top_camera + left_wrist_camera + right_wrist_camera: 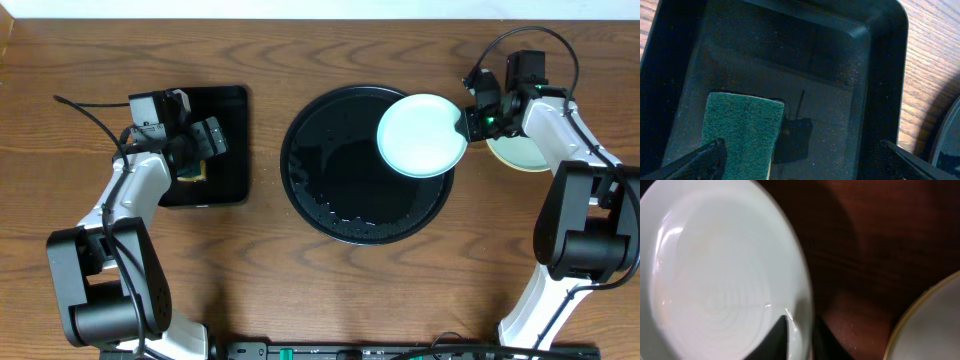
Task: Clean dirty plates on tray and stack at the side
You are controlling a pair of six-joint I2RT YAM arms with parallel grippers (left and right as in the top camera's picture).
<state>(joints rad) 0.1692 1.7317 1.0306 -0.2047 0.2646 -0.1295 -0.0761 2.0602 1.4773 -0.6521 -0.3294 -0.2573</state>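
Note:
A pale mint-blue plate (422, 135) (725, 270) lies over the right rim of the round black tray (300, 190). Its inside looks clean in the right wrist view. My right gripper (465, 122) (801, 330) is shut on the plate's right rim, one finger inside and one outside. Another plate (520, 152) (935, 325), with a yellowish rim, rests on the table to the right, partly hidden under the right arm. My left gripper (205, 150) (802, 165) hovers wide open over the rectangular tray, holding nothing, with the green sponge (742, 130) by its left finger.
The small rectangular black tray (225, 100) (880, 30) sits left of the round tray and holds the sponge. The round tray's edge (950, 145) shows at the far right of the left wrist view. Wet droplets speckle the round tray's floor.

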